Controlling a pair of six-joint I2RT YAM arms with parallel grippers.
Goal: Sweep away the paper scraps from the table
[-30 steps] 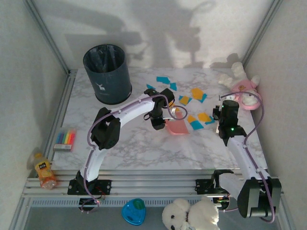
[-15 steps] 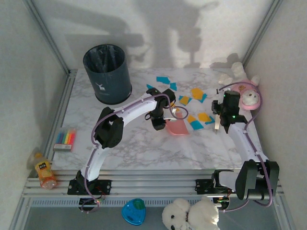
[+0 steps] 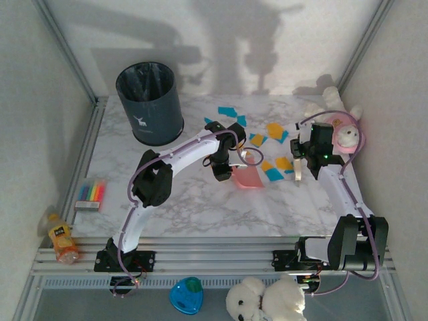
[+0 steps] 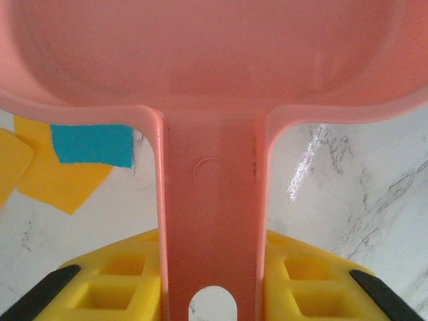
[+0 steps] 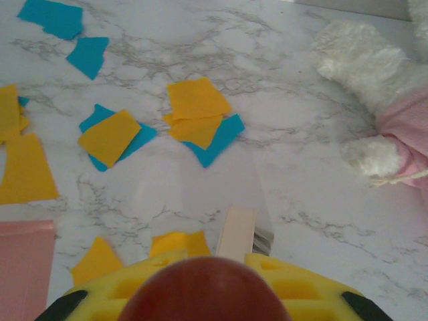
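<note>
Presently the left end effector (image 4: 212,284) is clamped narrow on the handle of a pink dustpan (image 3: 247,177), a yellow finger (image 4: 114,287) on either side of it. The right end effector (image 3: 303,158) is closed on a small brush (image 3: 296,175), which hangs bristles-down to the worktop (image 3: 187,200).

Compared with a second ago, the right arm has stretched further out from its base and the brush now stands nearer the scraps. The left arm and dustpan have not visibly shifted.

The paper scraps (image 3: 274,129) are flat, angular pieces of teal and orange-yellow. They lie scattered on the far middle-right of the worktop, between a dark bin (image 3: 150,103) and a plush toy (image 3: 338,127). Several overlap, and a few lie just beside the dustpan's mouth.
</note>
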